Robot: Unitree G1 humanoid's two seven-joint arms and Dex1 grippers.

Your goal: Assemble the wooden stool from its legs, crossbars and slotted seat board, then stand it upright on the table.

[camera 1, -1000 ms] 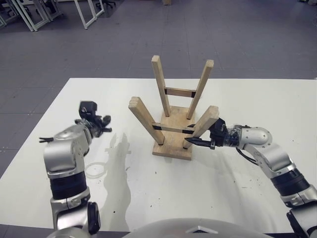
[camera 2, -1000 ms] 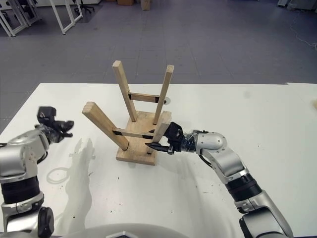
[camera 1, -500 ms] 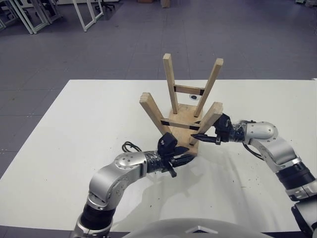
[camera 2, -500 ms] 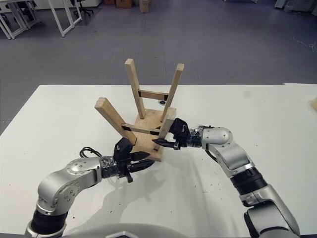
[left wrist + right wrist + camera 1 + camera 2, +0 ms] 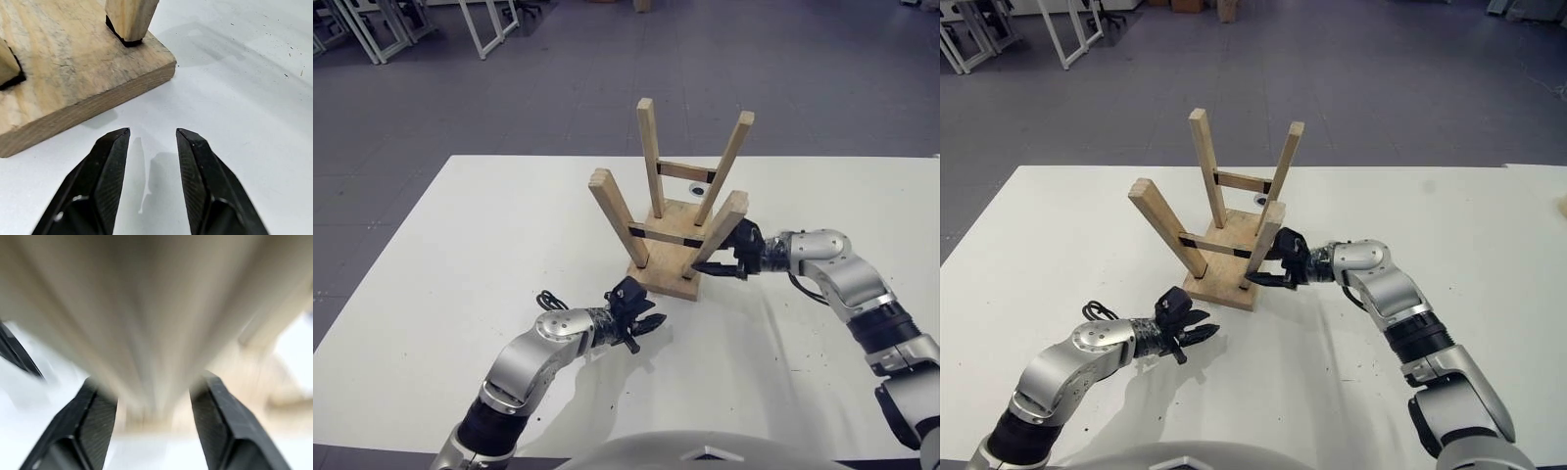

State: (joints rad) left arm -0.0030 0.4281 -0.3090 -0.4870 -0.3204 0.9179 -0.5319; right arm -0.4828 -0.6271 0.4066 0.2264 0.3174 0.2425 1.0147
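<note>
Right hand [image 5: 717, 258] clamps a leg [image 5: 726, 217]; left hand [image 5: 152, 133] parted, empty.
Risk — one-sided lift pops leg from seat board [image 5: 63, 73], stool [image 5: 651, 157] topples on counter [image 5: 509, 225].

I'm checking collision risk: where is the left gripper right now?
In the head views the left gripper hangs open, low over the table on the robot's left, just short of the near edge of the seat board.

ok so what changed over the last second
The left gripper swung in from the left of the table to the near edge of the seat board, then drew back a little; it is open and holds nothing. The right gripper stayed clamped on the near right leg. The stool remains upside down, seat board on the table.
</note>
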